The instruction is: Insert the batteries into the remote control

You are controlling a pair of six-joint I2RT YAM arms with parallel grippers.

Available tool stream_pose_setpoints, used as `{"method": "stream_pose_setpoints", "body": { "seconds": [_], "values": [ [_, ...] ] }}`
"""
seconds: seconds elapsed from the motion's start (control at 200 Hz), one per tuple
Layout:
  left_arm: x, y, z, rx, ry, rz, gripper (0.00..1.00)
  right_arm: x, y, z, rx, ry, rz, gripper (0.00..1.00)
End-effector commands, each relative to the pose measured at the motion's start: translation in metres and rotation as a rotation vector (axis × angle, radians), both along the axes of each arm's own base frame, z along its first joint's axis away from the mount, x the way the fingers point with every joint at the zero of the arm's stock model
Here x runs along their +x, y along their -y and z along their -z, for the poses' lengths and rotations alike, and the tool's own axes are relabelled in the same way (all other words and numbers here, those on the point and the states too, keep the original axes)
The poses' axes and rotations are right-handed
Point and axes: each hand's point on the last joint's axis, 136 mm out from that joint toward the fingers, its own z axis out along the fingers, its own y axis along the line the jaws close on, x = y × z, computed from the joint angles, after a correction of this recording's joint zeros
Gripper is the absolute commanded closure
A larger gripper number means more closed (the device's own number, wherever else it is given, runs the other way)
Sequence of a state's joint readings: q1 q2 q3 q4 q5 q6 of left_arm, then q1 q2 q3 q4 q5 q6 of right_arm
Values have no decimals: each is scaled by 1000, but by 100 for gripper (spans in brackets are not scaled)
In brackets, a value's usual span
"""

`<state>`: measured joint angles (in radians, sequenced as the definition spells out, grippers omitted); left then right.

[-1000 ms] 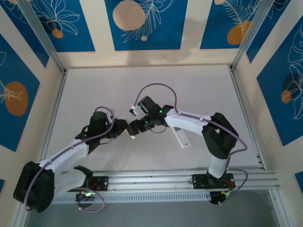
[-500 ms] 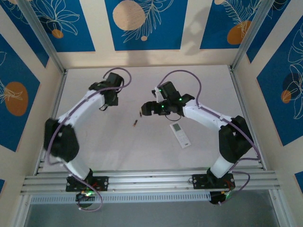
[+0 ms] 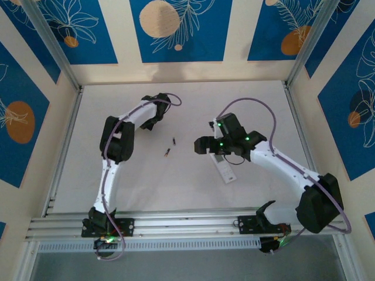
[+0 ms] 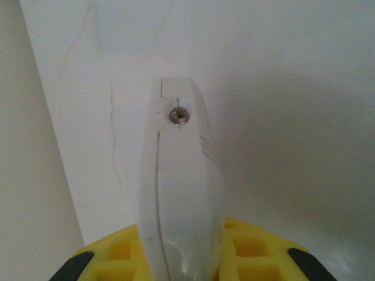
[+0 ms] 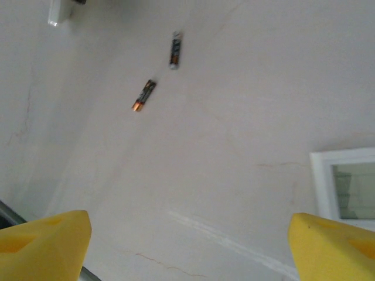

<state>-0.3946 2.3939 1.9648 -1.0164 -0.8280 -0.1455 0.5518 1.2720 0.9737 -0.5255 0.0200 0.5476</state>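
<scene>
The white remote control (image 3: 227, 171) lies right of the table's middle, partly under my right arm; its screen end (image 5: 345, 188) is at the right edge of the right wrist view. Two batteries, dark with orange ends, lie apart on the table (image 3: 174, 141) (image 3: 167, 153), ahead of my right gripper (image 5: 174, 50) (image 5: 143, 95). My right gripper (image 3: 200, 145) (image 5: 187, 234) hangs open above bare table, nothing between its yellow pads (image 5: 44, 243). My left gripper (image 3: 151, 120) (image 4: 181, 260) is shut on a narrow white plastic cover piece (image 4: 179, 187) with a screw at its tip.
The white tabletop (image 3: 246, 111) is bounded by aluminium rails (image 3: 64, 140) and blue-and-cream patterned walls. A small white piece (image 5: 58, 12) sits at the top left corner of the right wrist view, by the left gripper.
Both grippers met at the table's middle a second ago. The left arm has swung toward the table's far side with the white piece; the right gripper opened wider and drew back right, over the remote.
</scene>
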Motion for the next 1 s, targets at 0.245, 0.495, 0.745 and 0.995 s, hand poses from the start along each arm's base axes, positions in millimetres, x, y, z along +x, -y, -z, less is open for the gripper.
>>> {"method": "stream_pose_setpoints", "body": {
  "seconds": [0.245, 0.495, 0.745, 0.995],
  "values": [
    [20, 39, -21, -343, 80, -6, 48, -8, 64, 16, -7, -105, 270, 10],
    [-8, 102, -148, -890, 297, 111, 33, -18, 106, 61, -223, -187, 358, 1],
    [-86, 128, -213, -1300, 445, 270, 22, -43, 100, 106, -359, -389, 240, 0],
    [-137, 120, -183, -1406, 392, 170, 20, -51, 93, 140, -479, -478, 212, 8]
  ]
}}
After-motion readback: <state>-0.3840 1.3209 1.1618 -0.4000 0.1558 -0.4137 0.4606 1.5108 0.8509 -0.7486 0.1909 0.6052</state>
